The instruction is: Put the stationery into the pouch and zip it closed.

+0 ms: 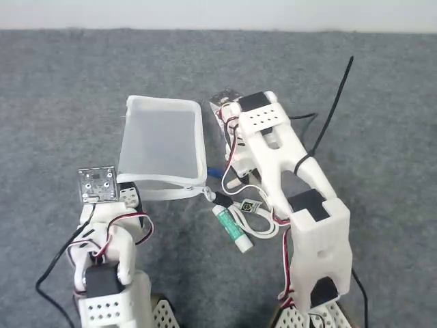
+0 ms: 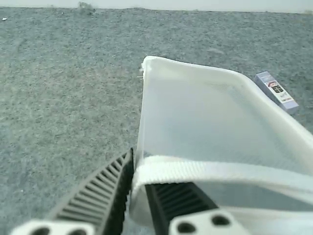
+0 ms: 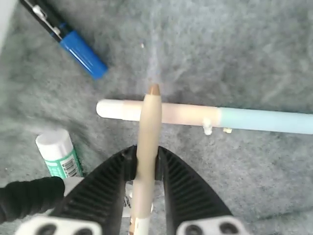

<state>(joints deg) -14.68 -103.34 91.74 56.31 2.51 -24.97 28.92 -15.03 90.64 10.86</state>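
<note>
Pouch (image 1: 164, 143) sits on grey carpet (image 1: 68, 82), pale wall (image 1: 218, 14) behind

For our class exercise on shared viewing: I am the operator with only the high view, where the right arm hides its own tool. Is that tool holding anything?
Observer: Yes. The right tool is shut on a beige pencil, tip pointing outward.
Operator: Does the left tool really have the pouch?
Observer: The left tool pinches the pouch at its white rim.
Operator: Any item my view misses?
Observer: A small purple box lies on the carpet beside the pouch, apart from it.
</note>
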